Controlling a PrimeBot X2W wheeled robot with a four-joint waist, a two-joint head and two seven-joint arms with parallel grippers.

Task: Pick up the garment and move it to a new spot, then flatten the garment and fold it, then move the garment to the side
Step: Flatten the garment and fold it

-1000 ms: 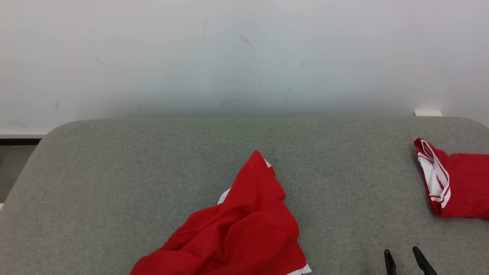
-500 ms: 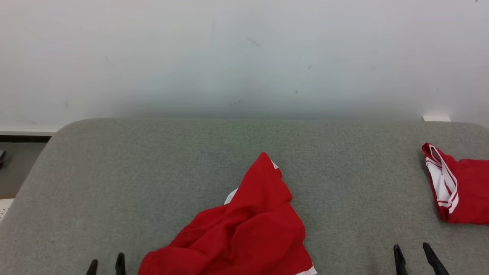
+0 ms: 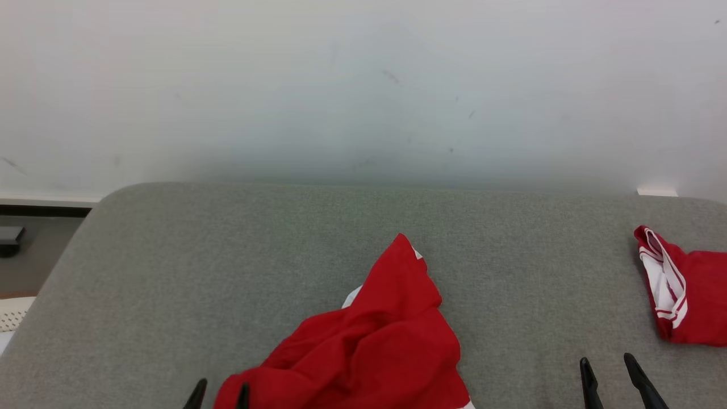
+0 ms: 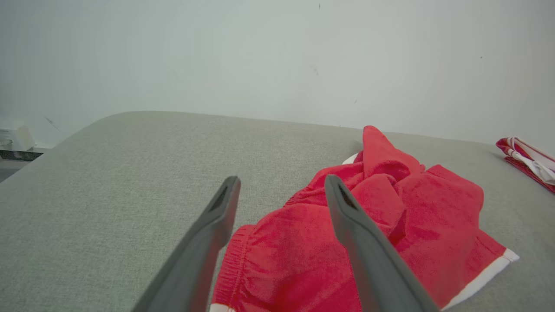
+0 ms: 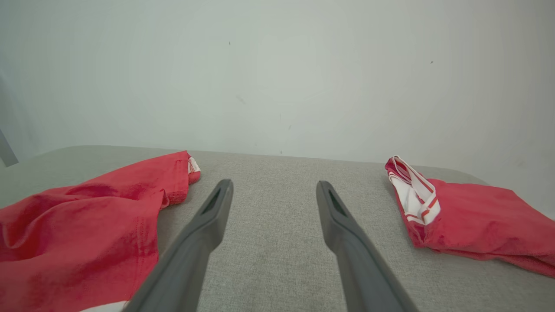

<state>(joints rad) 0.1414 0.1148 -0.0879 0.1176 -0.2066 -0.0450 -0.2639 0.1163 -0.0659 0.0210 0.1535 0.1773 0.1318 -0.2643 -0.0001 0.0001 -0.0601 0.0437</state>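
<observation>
Lying crumpled near the front middle of a grey padded surface (image 3: 227, 255) is a red garment (image 3: 375, 352) with white trim. The left gripper (image 3: 220, 392) hovers at its left edge, fingers spread apart and holding nothing (one finger shows against the red cloth). The right gripper (image 3: 605, 363), also spread wide and empty, is over bare padding between this garment and a second red garment (image 3: 693, 301), folded, at far right.
</observation>
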